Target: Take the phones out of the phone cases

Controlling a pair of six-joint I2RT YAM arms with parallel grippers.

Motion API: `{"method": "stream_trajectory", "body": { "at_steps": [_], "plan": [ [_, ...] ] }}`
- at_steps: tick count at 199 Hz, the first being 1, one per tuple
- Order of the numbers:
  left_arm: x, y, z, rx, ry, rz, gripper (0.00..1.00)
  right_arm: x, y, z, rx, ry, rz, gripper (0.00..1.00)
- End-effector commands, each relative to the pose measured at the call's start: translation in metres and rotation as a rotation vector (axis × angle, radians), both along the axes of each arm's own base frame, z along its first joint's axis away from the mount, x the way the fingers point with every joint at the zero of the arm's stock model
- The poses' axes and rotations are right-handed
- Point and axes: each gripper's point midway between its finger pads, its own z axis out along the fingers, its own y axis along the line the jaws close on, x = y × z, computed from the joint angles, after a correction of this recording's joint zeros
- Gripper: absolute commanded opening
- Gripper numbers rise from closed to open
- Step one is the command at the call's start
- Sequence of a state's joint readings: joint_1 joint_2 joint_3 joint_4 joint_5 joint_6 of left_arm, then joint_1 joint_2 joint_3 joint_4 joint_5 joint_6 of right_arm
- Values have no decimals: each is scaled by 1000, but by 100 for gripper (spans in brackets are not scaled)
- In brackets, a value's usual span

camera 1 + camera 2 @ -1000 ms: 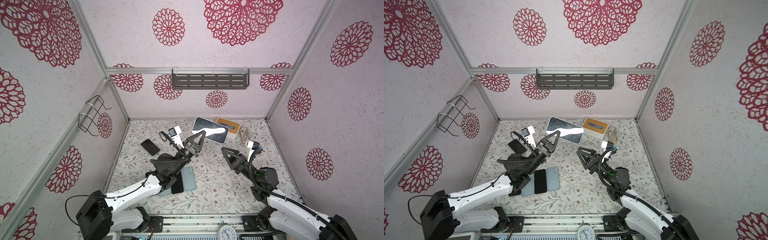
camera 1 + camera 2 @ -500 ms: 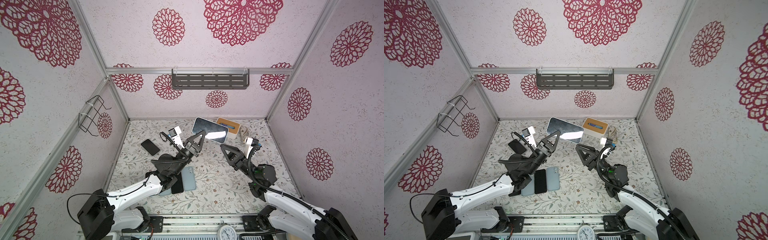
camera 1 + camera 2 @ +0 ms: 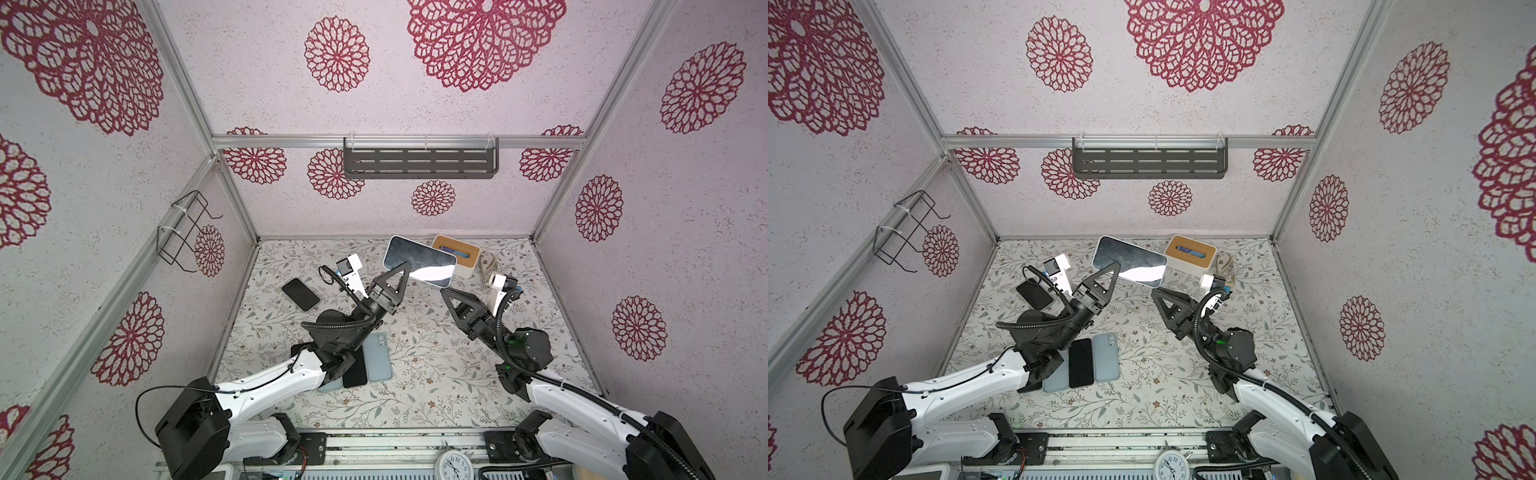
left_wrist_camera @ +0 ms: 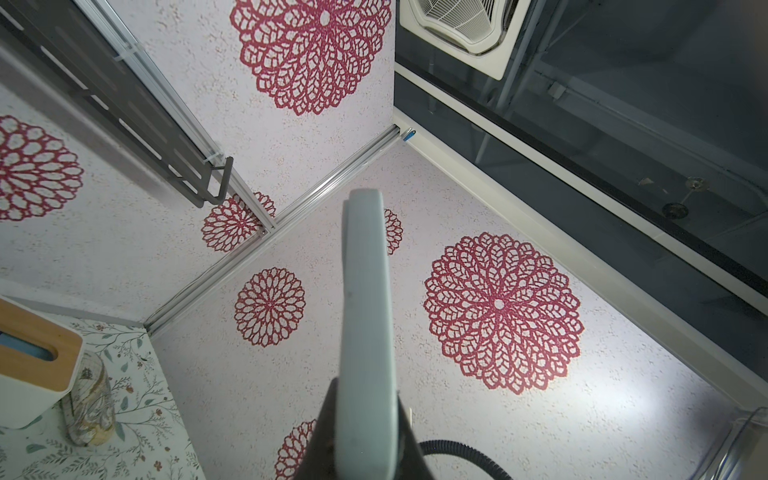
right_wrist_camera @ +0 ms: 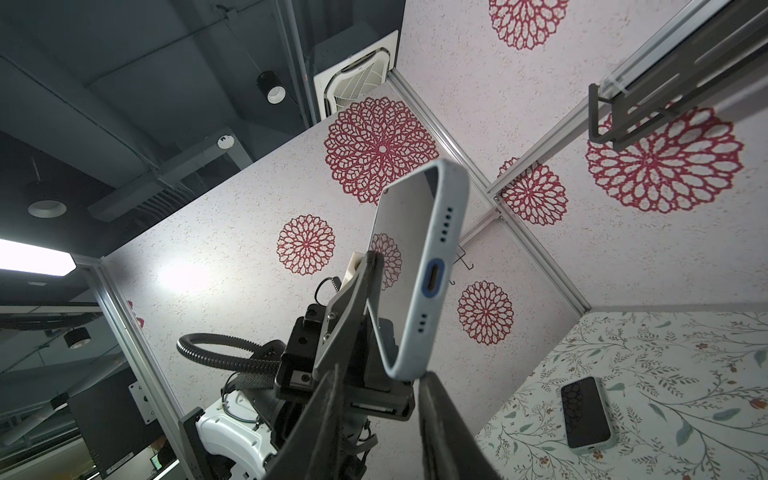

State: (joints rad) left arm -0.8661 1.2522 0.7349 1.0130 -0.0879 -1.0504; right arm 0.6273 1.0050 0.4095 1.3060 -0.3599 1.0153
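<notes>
Cased phone [image 3: 417,261] held aloft over the rear of the floral table [image 3: 436,374], near the wooden-lidded tissue box [image 3: 456,253], with its glossy screen [image 5: 399,249] facing upward. The left gripper [image 3: 402,269] is clamped on one long edge. The phone sits fully seated in its pale blue case [image 5: 436,249]. The right gripper [image 5: 384,378] has its jaws apart around the lower corner beside the charging port [image 5: 432,284]; contact cannot be confirmed.

Hazards, as judged:
- Closing on that corner would load the phone far from the single-edge hold, so it may pivot, slide out and drop to the table.
- A pinch squeezing case and screen together would lock them rather than peel the rim.
</notes>
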Motion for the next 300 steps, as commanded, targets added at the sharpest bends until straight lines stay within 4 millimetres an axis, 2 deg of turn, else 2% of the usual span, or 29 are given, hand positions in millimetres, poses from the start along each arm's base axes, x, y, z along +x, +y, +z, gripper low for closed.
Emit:
{"method": "stream_trajectory", "body": {
  "at_steps": [1,133,166,210,224,251,280,300],
  "plan": [
    [-9,5,16,-66,-50,-16,0,-10,-9,32,81,-84,-4,33],
    [-9,-1,12,-81,-44,-49,0,-6,-10,36,90,-91,-9,28],
    [-10,0,11,-79,-42,-45,0,-6,-12,37,91,-93,-14,22],
    [-9,1,10,-78,-34,-46,0,-7,-11,37,83,-102,-8,0],
    [-6,1,7,-79,4,-44,0,-9,-9,36,69,-117,-2,0],
    [2,-1,6,-110,114,-68,0,-15,1,23,-30,-185,1,0],
    [12,-1,1,-123,273,-106,0,-27,10,-6,-194,-336,-37,0],
    [10,-8,9,-100,309,-144,0,-25,13,-26,-325,-411,-97,0]
  ]
}}
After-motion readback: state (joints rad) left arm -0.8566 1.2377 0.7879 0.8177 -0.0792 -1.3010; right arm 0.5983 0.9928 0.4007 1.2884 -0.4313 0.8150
